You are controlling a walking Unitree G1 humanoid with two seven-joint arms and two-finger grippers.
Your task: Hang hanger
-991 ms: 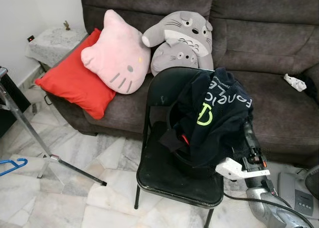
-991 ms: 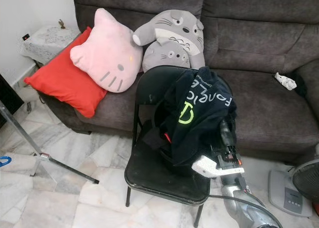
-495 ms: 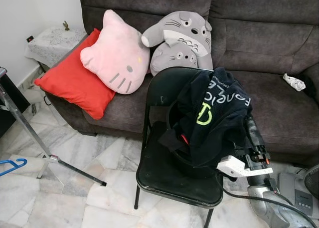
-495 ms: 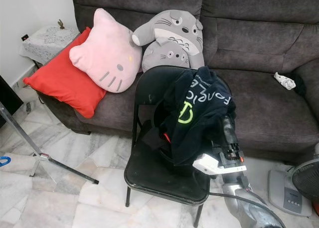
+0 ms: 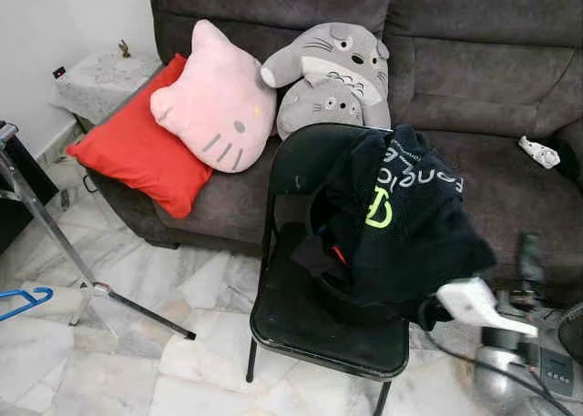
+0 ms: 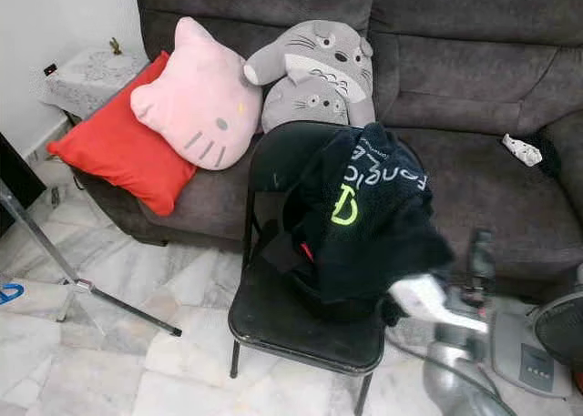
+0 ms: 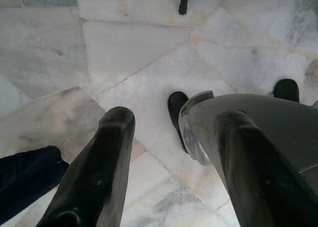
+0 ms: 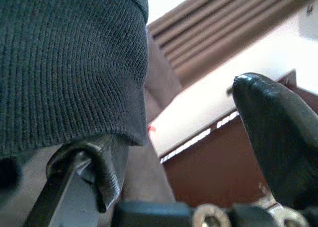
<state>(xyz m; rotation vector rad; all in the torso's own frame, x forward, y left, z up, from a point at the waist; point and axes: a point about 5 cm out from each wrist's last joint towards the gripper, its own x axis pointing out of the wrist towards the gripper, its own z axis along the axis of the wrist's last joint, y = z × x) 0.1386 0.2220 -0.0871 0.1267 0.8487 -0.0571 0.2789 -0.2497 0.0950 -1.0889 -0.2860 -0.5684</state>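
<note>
A blue hanger (image 5: 23, 301) lies on the marble floor (image 5: 164, 361) at the robot's far left, beside the leg of a metal stand (image 5: 55, 243) and well apart from both arms; part of it is cut off by the frame edge. By its look it is thin moulded plastic: light, stiff and smooth, so likely to slide on the tiles when nudged. The safest hold would be across a straight shoulder bar near the neck, leaving the hook free for hanging. The right gripper (image 5: 528, 261) stands blurred beside the black folding chair (image 5: 314, 329), just off the dark sweater (image 5: 401, 216) heaped on it. In the right wrist view its fingers are spread, with the sweater's ribbed hem (image 8: 74, 68) lying over one finger but not clamped. The left gripper (image 7: 171, 172) hangs over the floor, fingers apart and holding nothing.
</note>
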